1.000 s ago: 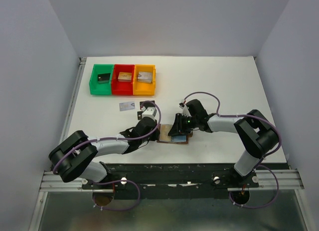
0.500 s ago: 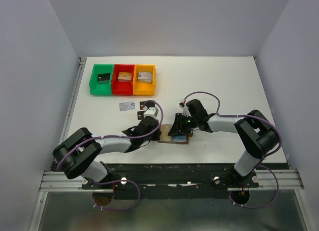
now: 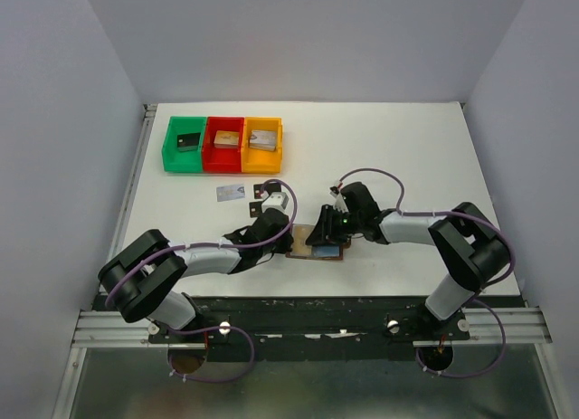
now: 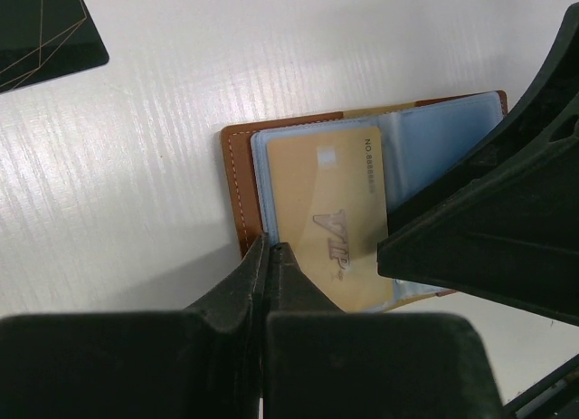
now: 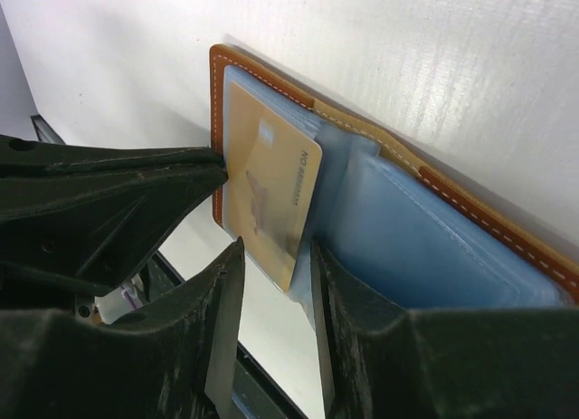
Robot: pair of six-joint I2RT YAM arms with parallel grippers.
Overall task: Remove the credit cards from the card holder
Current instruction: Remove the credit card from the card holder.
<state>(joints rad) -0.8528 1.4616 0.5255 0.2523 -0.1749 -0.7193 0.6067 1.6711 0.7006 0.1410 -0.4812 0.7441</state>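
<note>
card holder [image 3: 317, 248]: it lies open on the table [image 3: 407, 147] at 6 o'clock, close to the arms' edge, blue side up, between your two grippers.
gold card [image 4: 330, 211]: it sits in the half of the holder next to your left arm. It looks partly out of its blue pocket, but I cannot tell how far.
left gripper [image 4: 268, 252]: its fingers are pressed together and hold nothing. The tips rest on the holder's brown edge, just beside the gold card. I think it is pinning the holder down.
right gripper [image 5: 276, 256]: its fingers are spread, one on each side of the gold card's corner. It is not pinching yet.
step: I think you are getting this card out.
next move: close the right fingers on the corner, then slide the card out flat. Keep the left tips pushing down.
cards out: a silvery card [image 3: 232, 193] and two black cards [image 3: 267, 189] lie on the table at 11 o'clock from the holder.
trays: a green tray [image 3: 172, 157], a red tray [image 3: 210, 157] and an orange tray [image 3: 276, 152] sit far off at 10 o'clock, with blocks [image 3: 226, 138] inside.
in the way: your two grippers are very close and could bump. The holder could lift with the card.
</note>
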